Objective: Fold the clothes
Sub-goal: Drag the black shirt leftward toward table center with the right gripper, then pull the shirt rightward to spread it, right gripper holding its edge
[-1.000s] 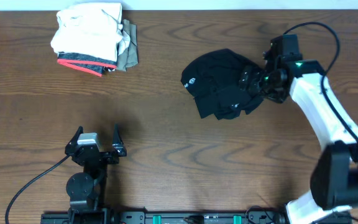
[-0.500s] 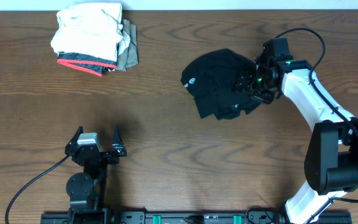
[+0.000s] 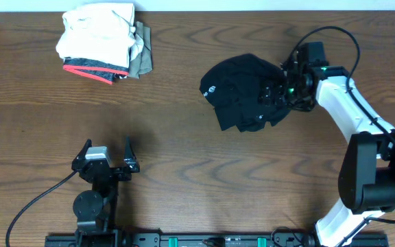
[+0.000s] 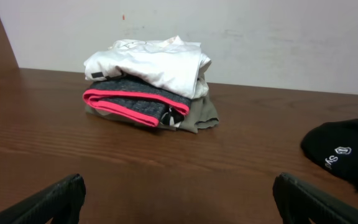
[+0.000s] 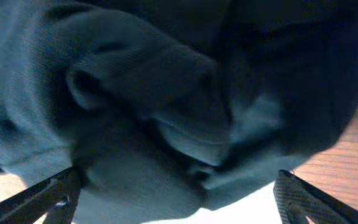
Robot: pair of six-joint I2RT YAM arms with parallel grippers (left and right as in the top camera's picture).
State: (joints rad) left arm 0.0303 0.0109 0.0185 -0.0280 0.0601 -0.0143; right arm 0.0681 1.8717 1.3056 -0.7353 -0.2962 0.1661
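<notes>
The clothes, a black shirt (image 3: 242,92) with a small white logo, lie crumpled on the wooden table right of centre. My right gripper (image 3: 274,92) is low over its right edge. In the right wrist view the dark fabric (image 5: 166,106) fills the frame, and the right gripper (image 5: 179,196) stands open, its fingertips (image 5: 55,193) wide apart with bunched cloth between them. My left gripper (image 3: 107,145) rests near the front left, far from the shirt. It is open (image 4: 179,199) with nothing between its fingers. The left wrist view catches the shirt's edge (image 4: 347,149) at far right.
A stack of folded garments (image 3: 101,42), white over red-trimmed grey and olive, sits at the back left and shows in the left wrist view (image 4: 148,78) before a pale wall. The right arm's white links (image 3: 352,113) reach in from the front right.
My right gripper has come down lower over the shirt's right edge. The shirt's outline has barely altered. The left arm has not moved.
</notes>
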